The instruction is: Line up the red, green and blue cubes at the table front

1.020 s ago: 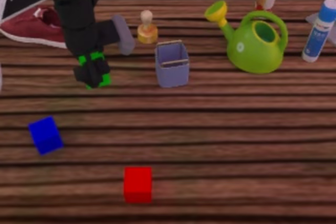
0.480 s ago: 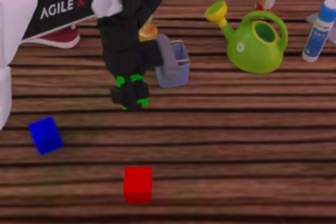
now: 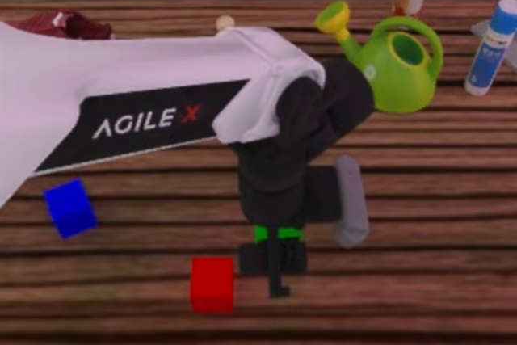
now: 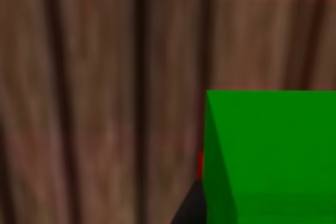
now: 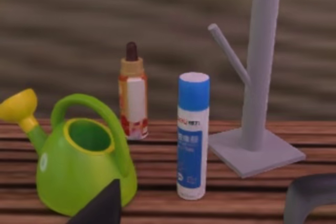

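We are reaching our left arm across the table (image 3: 420, 224) from the top view's left, and the left gripper (image 3: 277, 268) is hanging low near the front edge, just to the right of the red cube (image 3: 212, 283). It is clamping the green cube (image 4: 270, 156): the left wrist view is filling with a green face between the fingers, and slivers of green are showing at the gripper in the top view. The relation that matters is sideways. The red cube is lying immediately to the gripper's left, with a thin red edge peeking beside the green face in the wrist view, so the green cube is looking set to land on the red one's right; whether the two are touching or merely close, we cannot say, since the gripper is hiding the gap from above. The blue cube (image 3: 70, 208) is sitting well apart, farther left and farther back, slightly turned, nearer to this left arm than to the other. To the right of the gripper the front planks are lying bare, giving open room for the row, while the green watering can (image 3: 396, 62) and the blue-capped glue stick (image 3: 490, 46) are standing at the back, clear of it. Our right gripper (image 5: 202, 208) is waiting parked at the table's right, its fingers spread apart.
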### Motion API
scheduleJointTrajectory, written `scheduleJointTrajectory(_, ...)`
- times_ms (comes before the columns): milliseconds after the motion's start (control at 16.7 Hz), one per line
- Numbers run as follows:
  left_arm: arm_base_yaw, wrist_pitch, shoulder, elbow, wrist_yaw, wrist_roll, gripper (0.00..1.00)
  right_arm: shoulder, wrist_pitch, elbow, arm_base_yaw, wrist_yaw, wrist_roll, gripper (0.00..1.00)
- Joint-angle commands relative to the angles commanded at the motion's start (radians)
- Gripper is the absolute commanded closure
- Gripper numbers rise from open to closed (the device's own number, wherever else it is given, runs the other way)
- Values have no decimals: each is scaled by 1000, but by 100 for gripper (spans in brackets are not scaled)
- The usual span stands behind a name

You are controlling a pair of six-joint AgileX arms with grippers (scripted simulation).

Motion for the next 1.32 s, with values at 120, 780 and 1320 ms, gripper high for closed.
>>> scheduleJointTrajectory(120,-5,2,-4,-5,0,-3,100,0,0,0,0,0,0,0)
scheduleJointTrajectory(780,-9,236,107,-126,1,-6,100,0,0,0,0,0,0,0)
scheduleJointTrajectory(1320,-10,244,112,-130,1,-6,62,0,0,0,0,0,0,0)
